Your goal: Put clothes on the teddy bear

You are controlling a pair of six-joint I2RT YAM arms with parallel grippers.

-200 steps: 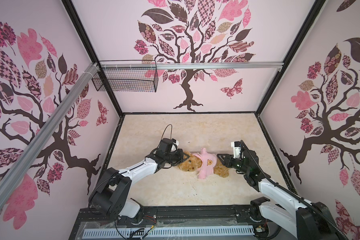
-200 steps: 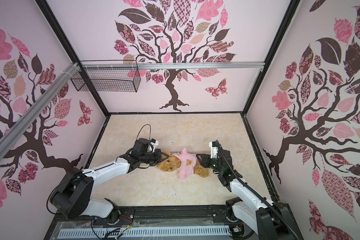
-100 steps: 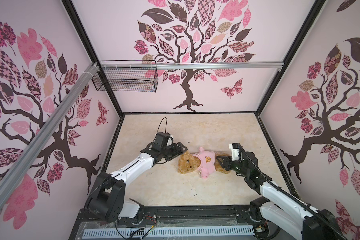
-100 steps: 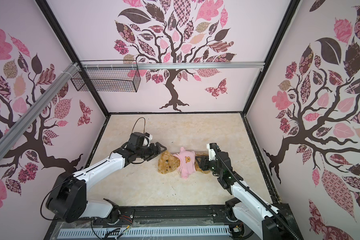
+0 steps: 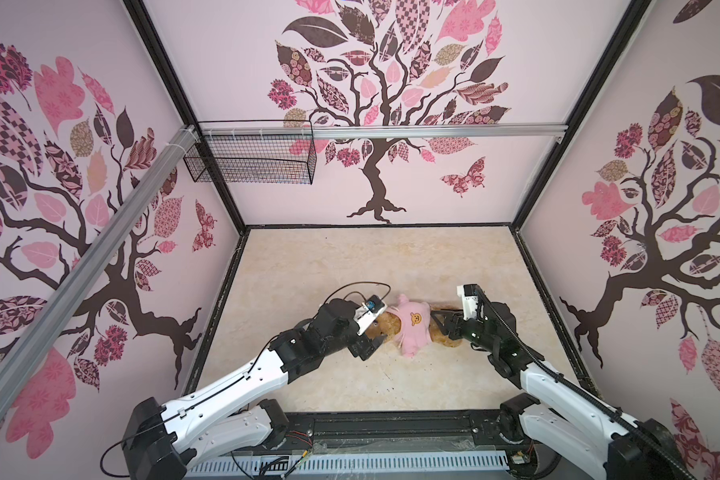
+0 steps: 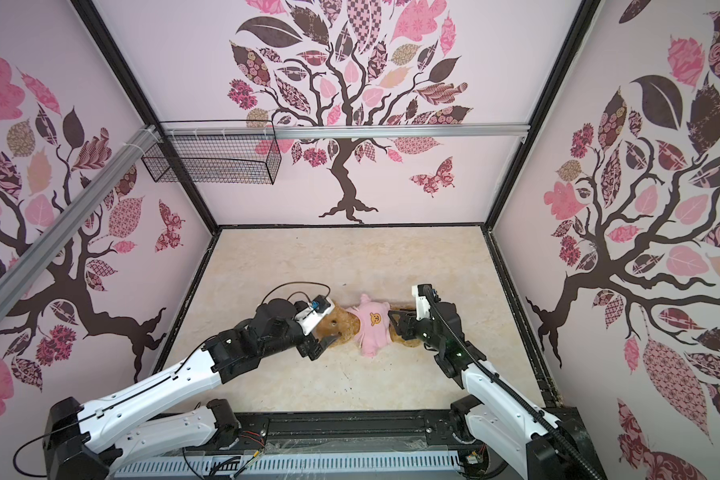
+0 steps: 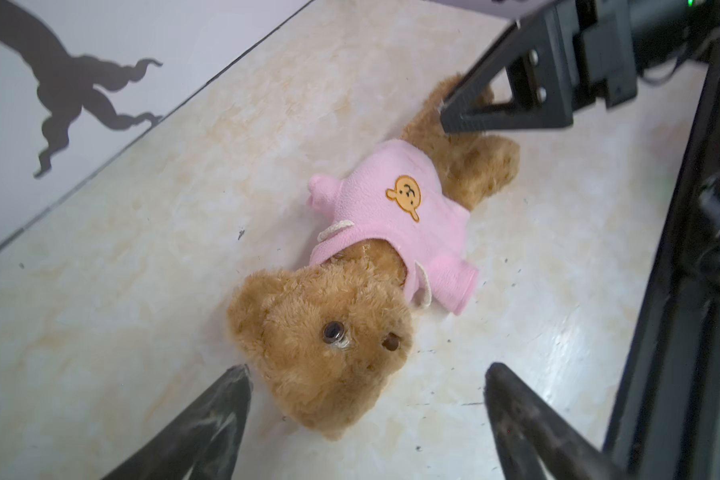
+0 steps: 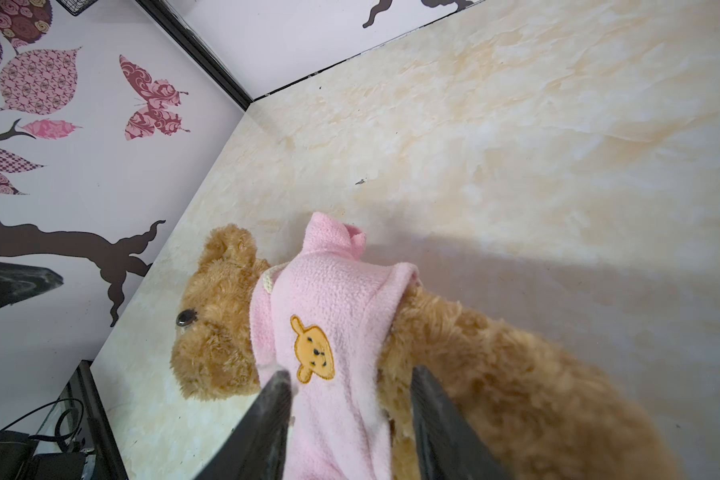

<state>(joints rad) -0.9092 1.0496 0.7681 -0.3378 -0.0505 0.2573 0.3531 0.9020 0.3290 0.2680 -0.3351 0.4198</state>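
The teddy bear (image 5: 444, 338) (image 6: 336, 327) (image 7: 321, 332) (image 8: 217, 332) lies on its back on the beige table, head toward the left arm. It wears a pink shirt (image 5: 412, 324) (image 6: 373, 328) (image 7: 391, 208) (image 8: 329, 299) with an orange bear-face emblem. My left gripper (image 5: 375, 332) (image 6: 323, 332) (image 7: 366, 370) is open, its jaws wide above the bear's muzzle without gripping it. My right gripper (image 5: 437, 324) (image 6: 393, 326) (image 8: 348, 378) is open over the bear's lower body, its jaws straddling the shirt's hem. The bear's arms are hidden inside the shirt.
A black wire basket (image 5: 250, 158) (image 6: 213, 158) hangs from the aluminium rail (image 5: 433, 132) at the back left. Patterned walls enclose the table on three sides. A black frame (image 5: 391, 426) runs along the front edge between the arm bases.
My left gripper went from shut at the bear's head to wide open and rose to hover above the head. The right jaws widened a little. The bear now lies flatter.
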